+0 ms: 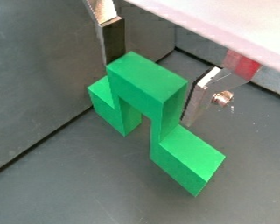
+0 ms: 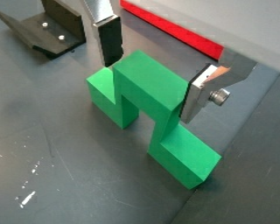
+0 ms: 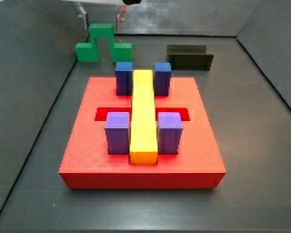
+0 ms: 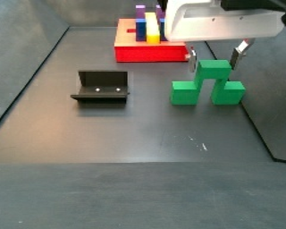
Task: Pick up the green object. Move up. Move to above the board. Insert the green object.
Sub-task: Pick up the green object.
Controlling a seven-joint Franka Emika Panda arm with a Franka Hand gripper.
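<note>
Gripper [image 2: 154, 68] spread wide, its fingers [image 1: 112, 39] straddling the raised middle cube of the green object [image 1: 149, 114], not yet clamped.

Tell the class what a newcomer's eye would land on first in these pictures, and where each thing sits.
The bright green object stands out first, resting on the dark floor with the gripper straddling its raised middle cube, one silver finger on each side, jaws open. Next comes the red board, which in a side view carries a long yellow bar flanked by purple and blue cubes. The dark fixture stands apart on the floor.
</note>
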